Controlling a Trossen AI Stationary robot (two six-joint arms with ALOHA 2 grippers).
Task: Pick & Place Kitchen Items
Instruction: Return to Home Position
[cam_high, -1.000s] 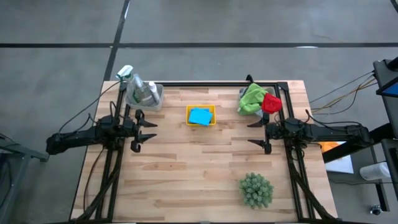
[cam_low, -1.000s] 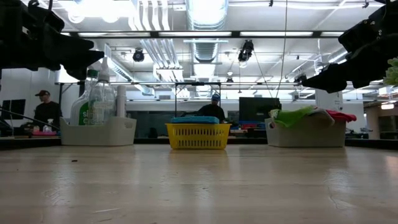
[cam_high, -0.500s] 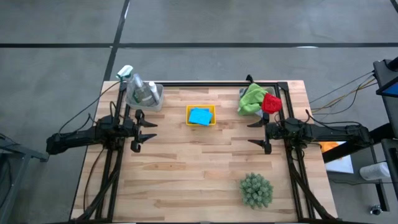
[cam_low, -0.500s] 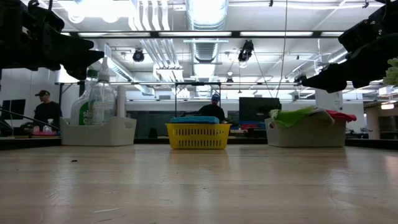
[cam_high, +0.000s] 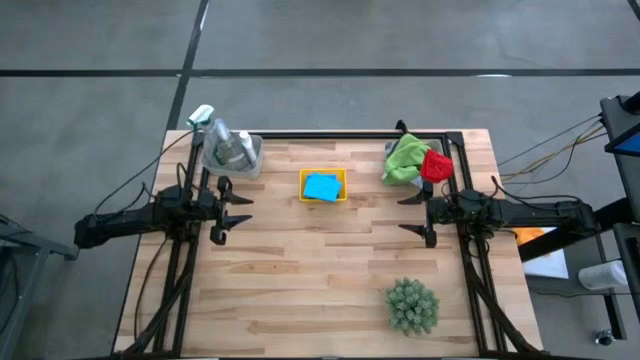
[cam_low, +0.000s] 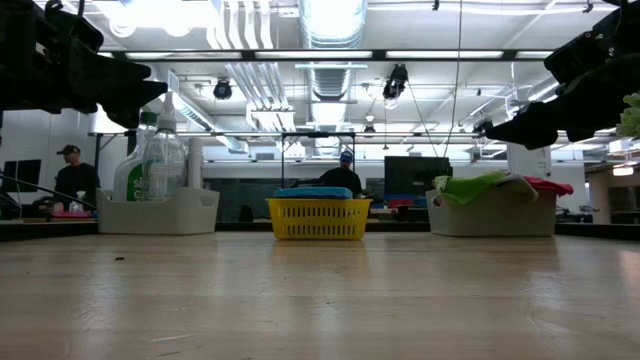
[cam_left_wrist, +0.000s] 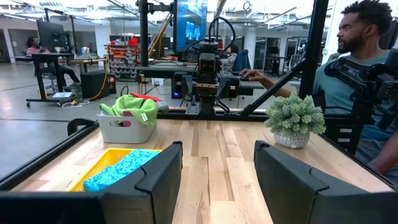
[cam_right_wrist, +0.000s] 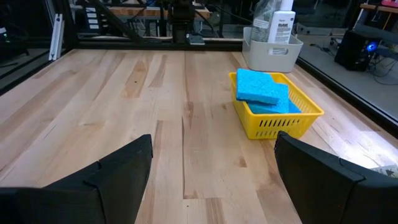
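The wooden table (cam_high: 320, 270) carried a yellow bin (cam_high: 344, 185) of blue sponges (cam_high: 321, 187); a person (cam_left_wrist: 351, 74) sat beyond. The left gripper (cam_high: 240, 210) and right gripper (cam_high: 406, 214) hovered, fingers spread.

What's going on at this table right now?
Nothing is being handled. The left gripper and right gripper both hang open and empty over the table, facing each other. Blue sponges lie stacked in the yellow bin at the middle back. The spray bottle stands in the left tub; a green cloth and a red cloth fill the right tub.
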